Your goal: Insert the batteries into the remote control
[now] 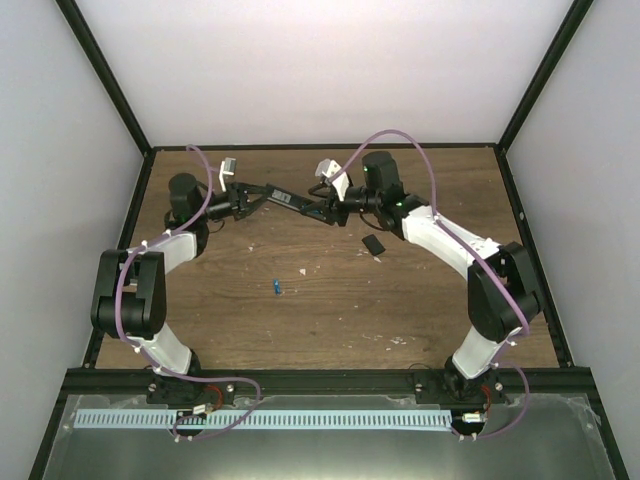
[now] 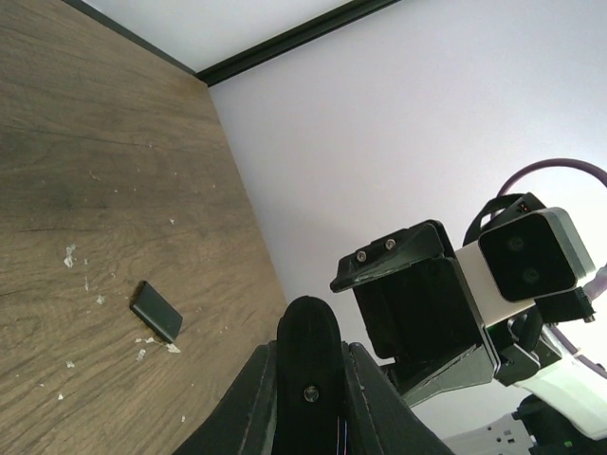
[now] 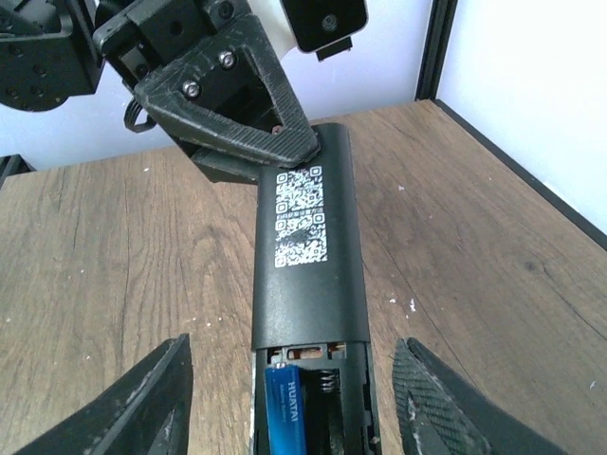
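Observation:
The remote control (image 1: pixel 285 199) is a slim black bar held off the table at the back between both arms. My left gripper (image 1: pixel 238 201) is shut on its left end; in the left wrist view the rounded end (image 2: pixel 308 365) sits between my fingers. My right gripper (image 1: pixel 326 208) is open, its fingers (image 3: pixel 156 398) spread on either side of the remote (image 3: pixel 308 246) without touching it. The battery bay is uncovered, with one blue battery (image 3: pixel 289 412) in its left slot and a bare spring beside it. A second blue battery (image 1: pixel 275 287) lies on the table.
The small black cover piece (image 1: pixel 372 244) lies on the table below my right gripper, and shows in the left wrist view (image 2: pixel 156 311). White specks are scattered on the wood. Black frame rails (image 1: pixel 320 147) and white walls bound the table.

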{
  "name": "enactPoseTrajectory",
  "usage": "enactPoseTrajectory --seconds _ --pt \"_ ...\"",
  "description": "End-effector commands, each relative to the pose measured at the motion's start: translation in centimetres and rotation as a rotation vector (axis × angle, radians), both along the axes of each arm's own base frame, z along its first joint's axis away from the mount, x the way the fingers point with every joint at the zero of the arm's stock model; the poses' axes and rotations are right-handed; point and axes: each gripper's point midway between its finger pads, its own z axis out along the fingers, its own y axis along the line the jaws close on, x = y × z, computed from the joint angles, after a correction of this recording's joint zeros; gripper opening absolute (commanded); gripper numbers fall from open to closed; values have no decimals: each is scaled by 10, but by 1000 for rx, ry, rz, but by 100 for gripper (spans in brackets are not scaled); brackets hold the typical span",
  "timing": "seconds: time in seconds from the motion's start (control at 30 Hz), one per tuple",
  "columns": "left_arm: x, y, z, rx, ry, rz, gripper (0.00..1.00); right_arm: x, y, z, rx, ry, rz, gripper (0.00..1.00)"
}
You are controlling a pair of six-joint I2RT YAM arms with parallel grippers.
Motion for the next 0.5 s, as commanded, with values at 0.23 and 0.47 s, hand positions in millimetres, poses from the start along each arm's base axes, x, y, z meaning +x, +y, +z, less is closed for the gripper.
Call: enactPoseTrajectory --seconds 0.23,0.47 --pt "-1 -2 19 3 -88 -18 0 3 2 41 98 319 -64 51" --pt "-3 -3 18 1 -90 -30 0 5 1 34 52 535 -114 52"
